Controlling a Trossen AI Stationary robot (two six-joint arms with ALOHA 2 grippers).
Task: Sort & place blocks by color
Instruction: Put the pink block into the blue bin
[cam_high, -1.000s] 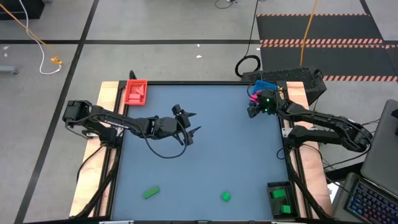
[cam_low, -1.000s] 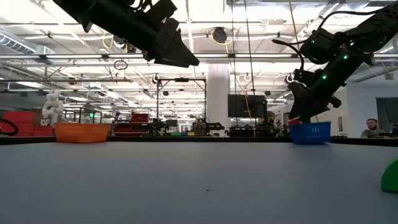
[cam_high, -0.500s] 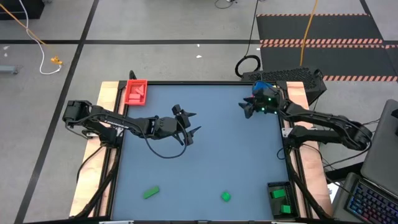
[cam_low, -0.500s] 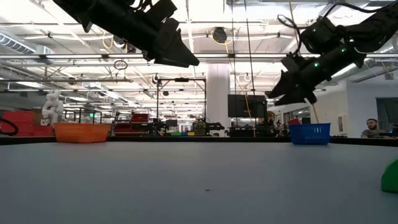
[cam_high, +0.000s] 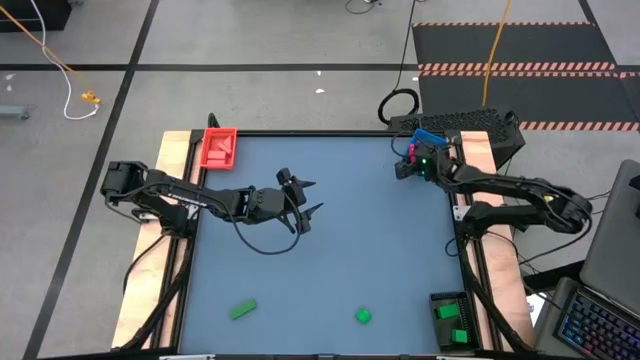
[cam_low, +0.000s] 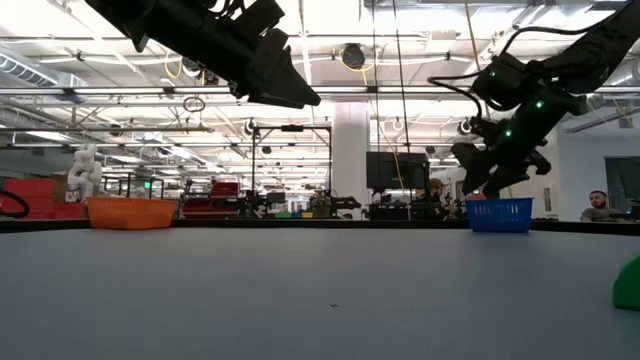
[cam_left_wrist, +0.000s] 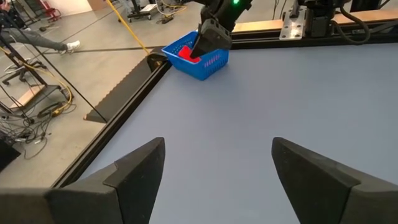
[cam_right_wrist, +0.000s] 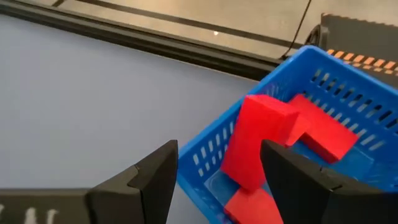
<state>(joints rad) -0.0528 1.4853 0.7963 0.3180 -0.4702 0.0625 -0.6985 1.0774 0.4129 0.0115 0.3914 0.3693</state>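
Your right claw (cam_right_wrist: 214, 180) hovers released over the blue tray (cam_right_wrist: 348, 99), red blocks (cam_right_wrist: 258, 140) inside, one tilted on its wall: nudged, it could tumble out. Left claw (cam_left_wrist: 217, 174), released, waits mid-worktop (cam_high: 380, 240); green blocks (cam_high: 243, 309) remain.

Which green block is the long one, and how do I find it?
Look at the table's near edge, opposite the red tray and blue basket. Two green blocks lie loose there. Yours is the long green bar toward the left arm's side; the other is a stubby cube.

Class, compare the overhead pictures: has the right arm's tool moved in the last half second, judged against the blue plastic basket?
Yes. The right tool has swung back toward the blue plastic basket at the table's far right corner, now beside it.
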